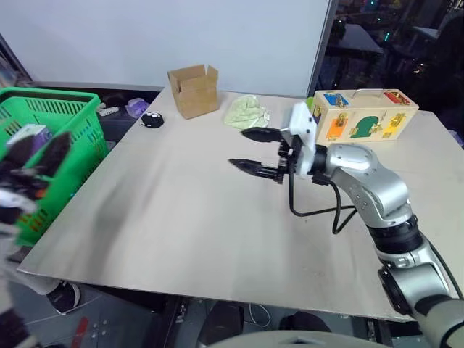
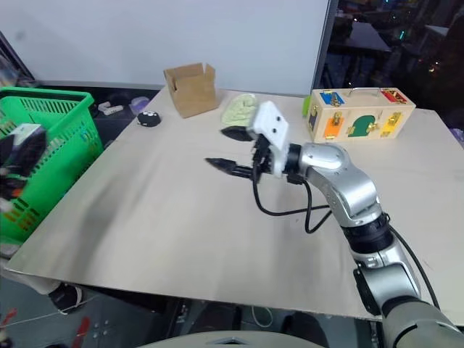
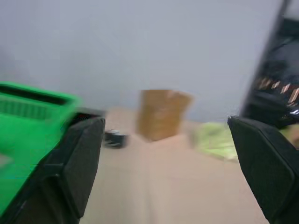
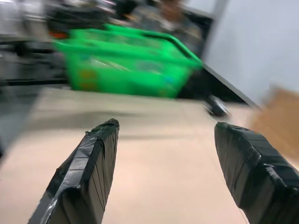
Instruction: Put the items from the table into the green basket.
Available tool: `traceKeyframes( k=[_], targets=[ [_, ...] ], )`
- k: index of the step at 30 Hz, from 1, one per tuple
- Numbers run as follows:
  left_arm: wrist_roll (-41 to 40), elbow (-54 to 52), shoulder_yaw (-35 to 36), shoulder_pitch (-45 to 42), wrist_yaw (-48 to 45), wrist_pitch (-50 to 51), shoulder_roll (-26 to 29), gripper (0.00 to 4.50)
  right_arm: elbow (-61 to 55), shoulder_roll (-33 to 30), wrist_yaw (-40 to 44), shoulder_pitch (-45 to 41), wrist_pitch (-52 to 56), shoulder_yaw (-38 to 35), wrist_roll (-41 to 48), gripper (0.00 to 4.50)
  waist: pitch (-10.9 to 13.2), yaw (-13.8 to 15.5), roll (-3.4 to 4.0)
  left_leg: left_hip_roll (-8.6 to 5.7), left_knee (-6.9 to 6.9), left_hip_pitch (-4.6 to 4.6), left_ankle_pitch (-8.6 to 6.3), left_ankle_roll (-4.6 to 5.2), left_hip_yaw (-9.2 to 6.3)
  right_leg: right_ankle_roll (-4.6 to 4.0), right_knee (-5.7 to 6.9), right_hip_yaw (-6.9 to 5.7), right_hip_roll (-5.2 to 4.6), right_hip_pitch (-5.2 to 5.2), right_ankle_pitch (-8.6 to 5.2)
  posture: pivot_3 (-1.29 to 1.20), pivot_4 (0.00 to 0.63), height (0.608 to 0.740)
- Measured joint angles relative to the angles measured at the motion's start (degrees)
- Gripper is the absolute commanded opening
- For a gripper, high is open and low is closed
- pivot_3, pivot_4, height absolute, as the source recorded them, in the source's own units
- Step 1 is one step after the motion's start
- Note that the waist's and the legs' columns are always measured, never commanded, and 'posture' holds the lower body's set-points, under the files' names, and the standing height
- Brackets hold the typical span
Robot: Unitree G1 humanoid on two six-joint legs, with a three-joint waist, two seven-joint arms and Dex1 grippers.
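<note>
1. Right arm (image 1: 391,217), nearest the camera, reaches across the table (image 1: 181,217). The right gripper (image 1: 238,148) hangs above the bare middle of it, fingers spread apart, nothing between them.
2. Left gripper (image 3: 164,121), at the table's left edge just beside the green basket (image 1: 69,109); fingers stand wide apart and hold nothing.
3. Task items. An orange patch (image 1: 38,193) behind the basket's lattice may be the orange-drink bottle, and it cannot be told for certain. The pink package's place cannot be told either. On this evidence both probably lie in the basket already, and the task is near its end.
4. Handling, as a judgement. The pink package is light and soft, and it will sag if taken by one end, so it should be pinched across its narrow width near the middle. The bottle is stiff, smooth and apt to roll or slip, so it should be taken round the body below the cap.
5. Bystanders at the far edge: cardboard box (image 1: 194,90), green cloth (image 1: 246,112), wooden latch box (image 1: 362,114), small black object (image 1: 152,119).
</note>
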Motion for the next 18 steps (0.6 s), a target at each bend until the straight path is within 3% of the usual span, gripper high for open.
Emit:
traceKeyframes(
  k=[2,5,11,18],
  targets=[
    [0.67,-5.85,-7.98,3.14,3.35,1.42,-4.99,4.50,-3.28,-5.02,-1.68,8.14,1.21,-1.92,-1.30,4.48,-0.22,0.45,0.17,-0.03,0.00,0.06,-0.01,0.03,0.02,0.01,-0.11,0.03,0.01,0.13,-0.01,0.19,0.000,0.740],
    [2.36,-7.68,-12.60,6.42,3.92,2.68,-5.79,4.50,-5.87,-8.32,-2.70,14.69,2.71,-3.54,-2.37,4.48,-0.14,-1.01,0.28,-0.01,0.02,0.00,0.00,0.05,-0.02,-0.04,-0.09,0.24,0.53,-0.04,-0.03,0.16,0.000,0.740],
    [6.63,-10.14,-14.27,15.96,-1.13,1.46,-2.83,4.50,-9.80,-15.53,-2.62,25.87,2.58,-10.69,-2.75,4.48,0.03,-2.88,0.60,0.01,0.00,0.20,0.00,0.06,-0.08,-0.38,-0.09,0.22,0.94,0.08,-0.28,0.12,0.000,0.740],
    [7.26,-15.21,-16.42,20.39,-1.88,1.89,-2.26,4.50,-14.62,-16.66,-6.64,36.26,2.22,-16.38,-4.36,4.48,0.30,-4.21,0.94,0.03,0.01,0.79,0.00,0.05,-0.04,-0.17,-0.10,0.36,0.89,0.57,-0.45,0.09,0.000,0.740]
  ],
)
